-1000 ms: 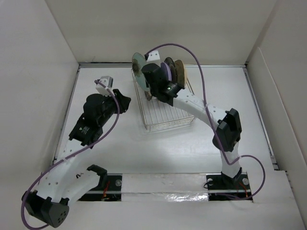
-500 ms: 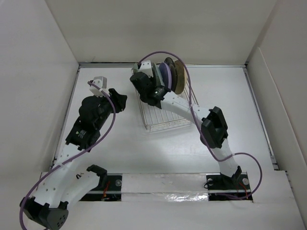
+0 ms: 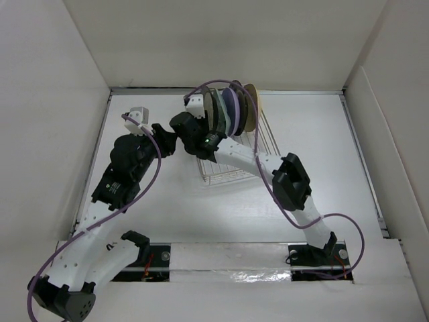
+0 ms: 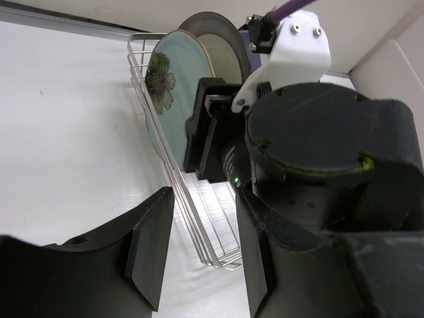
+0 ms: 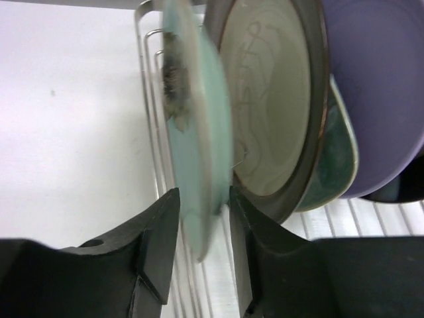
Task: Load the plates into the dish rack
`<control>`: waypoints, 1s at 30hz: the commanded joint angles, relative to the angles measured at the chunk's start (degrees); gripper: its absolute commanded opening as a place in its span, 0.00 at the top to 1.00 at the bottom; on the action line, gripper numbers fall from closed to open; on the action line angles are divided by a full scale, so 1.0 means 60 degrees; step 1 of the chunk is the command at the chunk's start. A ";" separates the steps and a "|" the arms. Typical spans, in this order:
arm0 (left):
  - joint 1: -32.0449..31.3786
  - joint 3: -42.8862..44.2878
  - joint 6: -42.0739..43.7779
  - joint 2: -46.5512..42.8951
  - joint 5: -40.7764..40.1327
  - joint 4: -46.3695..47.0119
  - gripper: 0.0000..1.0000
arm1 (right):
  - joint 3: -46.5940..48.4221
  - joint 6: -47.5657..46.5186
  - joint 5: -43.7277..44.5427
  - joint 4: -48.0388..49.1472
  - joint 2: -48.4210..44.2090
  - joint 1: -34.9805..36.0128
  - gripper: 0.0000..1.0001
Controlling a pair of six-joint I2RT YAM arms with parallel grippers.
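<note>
"Near the arms, what is the left claw doing?"

"It's partly open, holding nothing. Past it, the right claw has let go of the pale green plate at the dish rack's left end, beside the cream plate. I think it should back away next, gently."

Pale green plate: the near rim, loose between the right hand's fingers, is smeared by blur (your flower print too).
Mint plate: you get only a sliver past the cream plate.
Lavender plate: cut by the right edge.
Dish rack: in your left wrist view the right arm covers most of it.
Right hand's fingertips, from above: hidden under the wrist.
</note>
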 commanded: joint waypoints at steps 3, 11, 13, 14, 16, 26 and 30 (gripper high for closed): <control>-0.0004 -0.0121 -0.0067 -0.0137 -0.0187 0.0373 0.60 | -0.0367 -0.0030 0.0220 0.1525 -0.0969 0.0153 0.39; -0.0004 -0.0078 -0.0111 -0.0210 -0.0728 0.0285 0.55 | -0.0952 -0.0645 -0.0219 0.1876 -0.2418 0.0153 0.14; -0.0004 -0.0092 -0.0126 -0.0283 -0.0875 0.0285 0.55 | -0.1564 -0.0777 -0.0438 0.2009 -0.3252 0.0153 0.01; -0.0004 -0.0092 -0.0126 -0.0298 -0.0977 0.0285 0.55 | -0.1844 -0.0778 -0.0468 0.2140 -0.3574 0.0153 0.00; -0.0004 -0.0121 -0.0111 -0.0327 -0.1022 0.0314 0.54 | -0.2604 -0.0836 -0.0745 0.2418 -0.4727 0.0153 0.01; -0.0004 -0.0166 -0.0111 -0.0649 -0.1300 0.0417 0.54 | -0.9605 0.0057 -0.1244 0.2887 -1.1870 -0.0709 0.00; -0.0004 -0.0107 -0.0141 -0.0840 -0.1447 0.0446 0.54 | -1.1673 0.0364 -0.1421 0.2860 -1.4613 -0.2287 0.00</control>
